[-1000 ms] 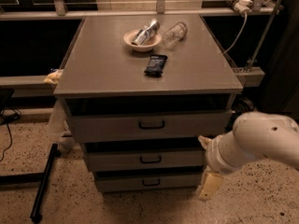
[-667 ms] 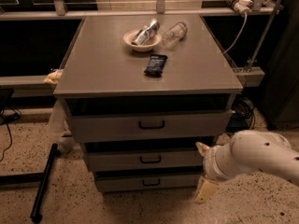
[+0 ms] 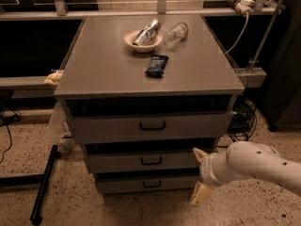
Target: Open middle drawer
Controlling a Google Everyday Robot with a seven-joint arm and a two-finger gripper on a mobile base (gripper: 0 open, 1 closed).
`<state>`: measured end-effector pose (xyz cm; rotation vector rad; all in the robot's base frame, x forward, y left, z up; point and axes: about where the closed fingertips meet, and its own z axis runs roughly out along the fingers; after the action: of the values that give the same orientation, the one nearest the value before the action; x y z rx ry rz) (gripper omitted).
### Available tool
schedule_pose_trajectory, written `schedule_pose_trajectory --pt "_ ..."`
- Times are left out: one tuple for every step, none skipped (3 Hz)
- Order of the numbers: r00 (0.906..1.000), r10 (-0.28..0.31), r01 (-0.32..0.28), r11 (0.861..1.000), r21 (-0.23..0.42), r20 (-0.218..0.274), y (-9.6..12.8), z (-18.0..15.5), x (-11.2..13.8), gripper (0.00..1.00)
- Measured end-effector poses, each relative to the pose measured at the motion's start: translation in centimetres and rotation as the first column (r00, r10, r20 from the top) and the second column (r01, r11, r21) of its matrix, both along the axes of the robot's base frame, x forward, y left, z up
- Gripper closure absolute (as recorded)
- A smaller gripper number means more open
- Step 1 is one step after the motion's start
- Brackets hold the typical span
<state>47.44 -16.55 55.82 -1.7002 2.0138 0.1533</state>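
The middle drawer (image 3: 117, 163) is a grey metal front with a small black bar handle (image 3: 151, 161), between a taller top drawer (image 3: 103, 128) and a shorter bottom drawer (image 3: 122, 184). All three fronts sit flush in the cabinet. My gripper (image 3: 199, 174) is at the right end of the middle and bottom drawers, in front of the cabinet. Its two cream fingers (image 3: 201, 154) point left and stand wide apart, one above the other, holding nothing. The white arm (image 3: 254, 163) comes in from the right.
On the cabinet top (image 3: 103, 69) are a bowl (image 3: 143, 39) holding a crushed can, a clear plastic bottle (image 3: 176, 33) on its side and a dark snack packet (image 3: 156, 65). A black pole (image 3: 43, 183) lies on the floor at left. Cables (image 3: 242, 117) hang at right.
The arm has moved down and left, bringing the gripper closer to the right end of the lower drawers. The drawers have not moved.
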Motion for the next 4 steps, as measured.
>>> schedule_pose_trajectory --pt "0.9999 -0.007 0.007 1.0 -0.012 0.016 -0.5 -0.4 -0.1 0.0" --pt "0.9992 -0.004 0.005 1.0 -0.022 0.04 -0.9 -1.5 0.6 0.0" --pt "0.9986 0.014 -0.013 1.0 -0.029 0.051 -1.1 -3.8 2.6 0.0" --pt "0.998 0.029 -0.028 0.999 -0.019 0.056 -1.2 -6.1 4.7 0.0"
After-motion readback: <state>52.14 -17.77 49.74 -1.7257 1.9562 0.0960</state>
